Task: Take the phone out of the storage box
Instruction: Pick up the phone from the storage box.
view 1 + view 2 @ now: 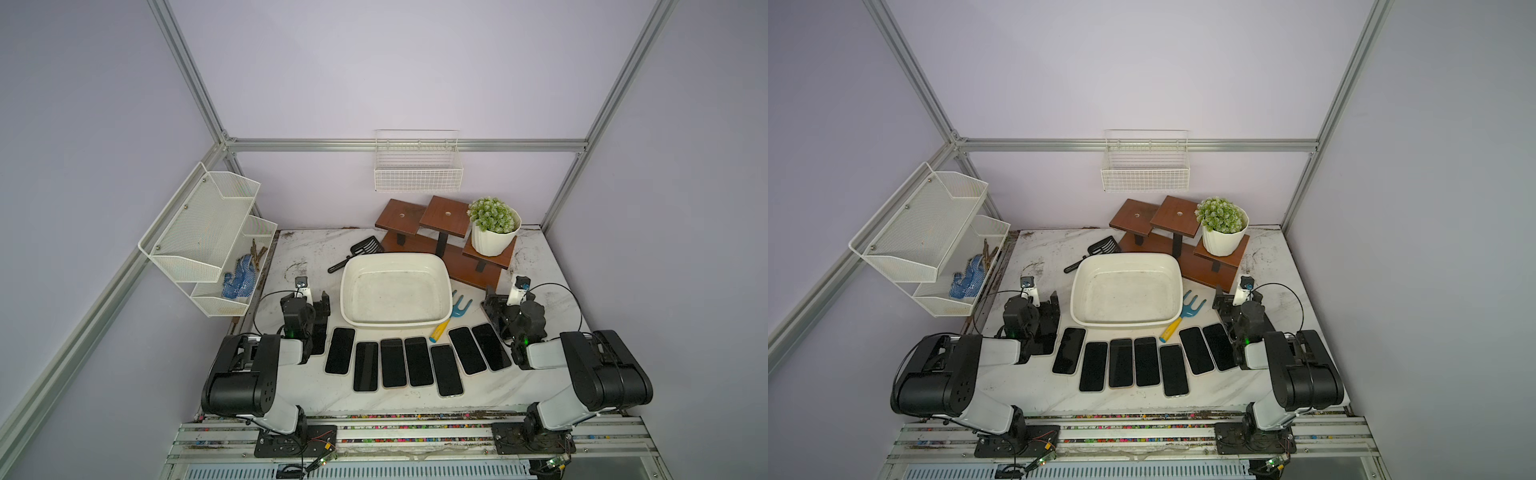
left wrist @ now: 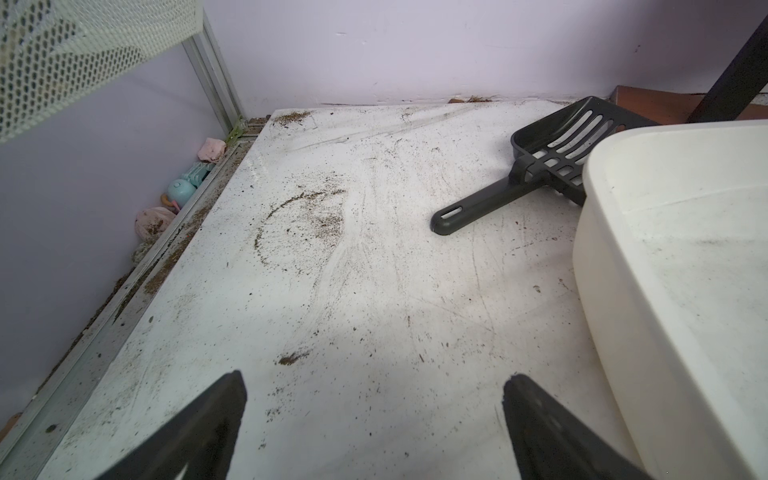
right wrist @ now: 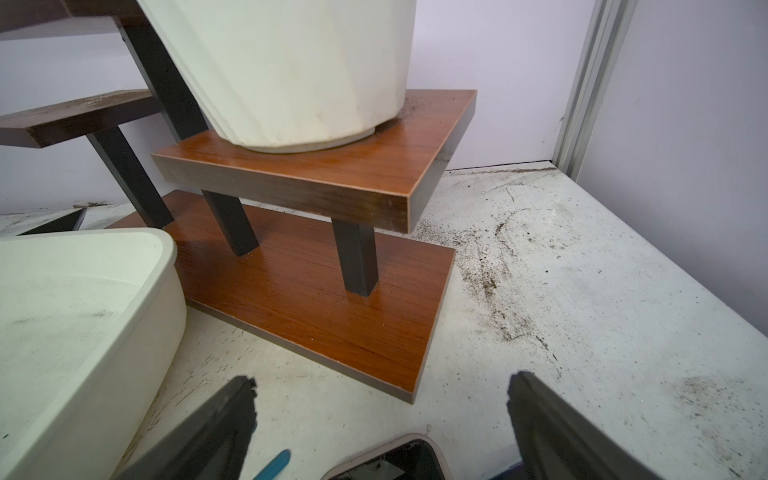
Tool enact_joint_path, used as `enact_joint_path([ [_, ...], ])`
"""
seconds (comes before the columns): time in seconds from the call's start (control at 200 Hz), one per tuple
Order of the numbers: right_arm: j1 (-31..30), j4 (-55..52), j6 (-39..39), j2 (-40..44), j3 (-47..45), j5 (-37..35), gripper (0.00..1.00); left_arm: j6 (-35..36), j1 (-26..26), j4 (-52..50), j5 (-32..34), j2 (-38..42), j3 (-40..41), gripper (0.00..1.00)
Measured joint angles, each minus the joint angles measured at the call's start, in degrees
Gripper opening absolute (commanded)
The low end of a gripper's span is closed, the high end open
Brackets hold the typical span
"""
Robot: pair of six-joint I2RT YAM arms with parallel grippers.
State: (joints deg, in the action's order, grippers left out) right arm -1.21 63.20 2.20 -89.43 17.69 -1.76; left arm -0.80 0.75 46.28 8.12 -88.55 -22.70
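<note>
1. The storage box (image 1: 395, 291) sits on the desk (image 1: 316, 395) between the two end effectors, just inboard of each. In both top views its floor is bare, with only smudges and no phone in it.
2. The phones (image 1: 393, 363) lie face-up in a row on the desk, outside the box and behind both sets of fingertips, toward the arm bases. Seven are in plain sight. Another is partly hidden under the left arm, and the corner of one shows directly beneath the right end effector in its wrist view.
3. The left end effector (image 2: 374, 384) has its jaws spread wide with nothing between them, only bare desk.
4. The right end effector (image 3: 380, 382) is also fully spread and holds nothing.
5. Judgement: the removal looks complete. No phone is left in the box, and both arms appear parked.
6. A black slotted scoop (image 2: 540, 166) lies ahead of the left end effector, by the box's far corner. The wooden stepped stand (image 3: 316, 299) is ahead of the right one and carries a white plant pot (image 3: 291, 70). A teal hand rake (image 1: 451, 313) lies between the right end effector and the box.
7. The desk is white, scratched, and dusted with soil. The walls are pale lilac behind an aluminium frame. A wire basket (image 1: 417, 170) hangs on the back wall, and a mesh rack (image 1: 208, 237) is on the wall outboard of the left end effector.
</note>
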Motion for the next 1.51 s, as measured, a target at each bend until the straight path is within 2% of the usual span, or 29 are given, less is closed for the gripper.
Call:
enact_joint_path([
  [0.585, 0.0, 0.2, 0.0, 0.1, 0.0, 0.2, 1.0, 0.0, 0.0, 0.0, 0.0, 0.0, 0.0, 1.0],
  [0.74, 0.0, -6.8, -1.1, 8.7, 0.6, 1.9, 1.0, 0.0, 0.0, 0.0, 0.0, 0.0, 0.0, 1.0],
  [0.805, 0.0, -6.9, -1.0, 9.8, 1.4, 1.6, 1.0, 0.0, 0.0, 0.0, 0.0, 0.0, 0.0, 1.0],
  [1.025, 0.0, -1.7, -0.8, -0.2, -0.1, 0.7, 1.0, 0.0, 0.0, 0.0, 0.0, 0.0, 0.0, 1.0],
  [1.505, 0.0, 0.9, -0.8, -0.5, -0.2, 0.8, 1.0, 0.0, 0.0, 0.5, 0.0, 0.0, 0.0, 1.0],
])
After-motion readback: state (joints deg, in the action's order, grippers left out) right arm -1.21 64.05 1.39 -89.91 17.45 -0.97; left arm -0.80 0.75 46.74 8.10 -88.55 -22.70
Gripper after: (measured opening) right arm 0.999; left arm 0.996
